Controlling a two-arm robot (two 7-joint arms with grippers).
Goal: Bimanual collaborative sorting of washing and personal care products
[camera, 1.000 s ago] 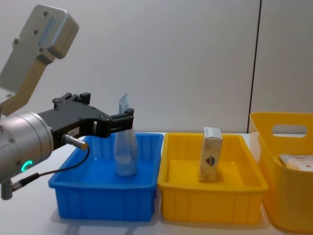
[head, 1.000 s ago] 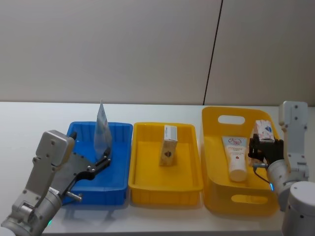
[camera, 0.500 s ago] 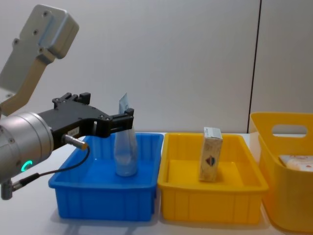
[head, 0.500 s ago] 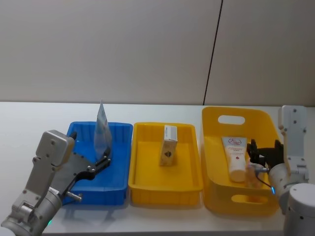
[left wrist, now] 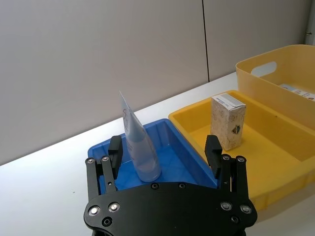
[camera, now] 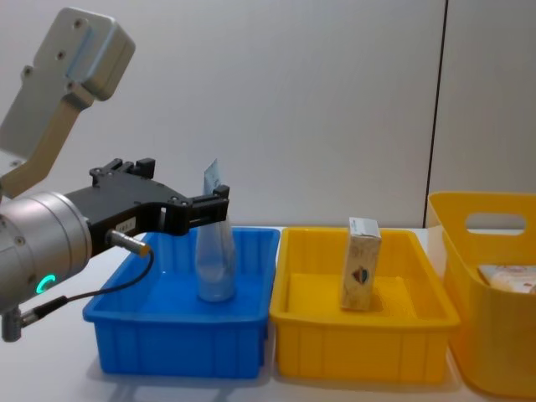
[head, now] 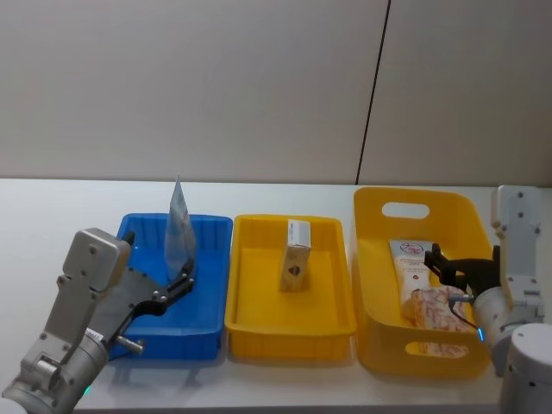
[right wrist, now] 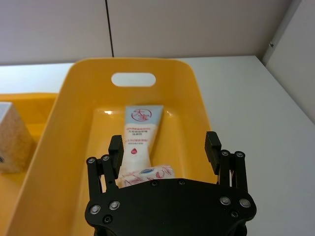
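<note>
Over on the left, the left gripper is hanging with its fingers spread wide around the pale translucent tube, gripping nothing. That tube is standing cap-down and upright in the blue tray, so that item looks placed. I'd lift that arm straight up before swinging it anywhere, since a sideways brush from either finger would topple such a narrow-footed thing.

In the middle, the tall beige carton is standing upright in the shallow yellow tray.

On the right, the right gripper is sitting over the deep yellow bin, fingers apart and empty. Below it the squat white carton with the orange-red pattern is lying tilted on the bin floor, resting partly against the white tube with the red logo. If either is to be taken next, I'd come down squarely on one and close across its narrow side, keeping clear of the bin wall.
</note>
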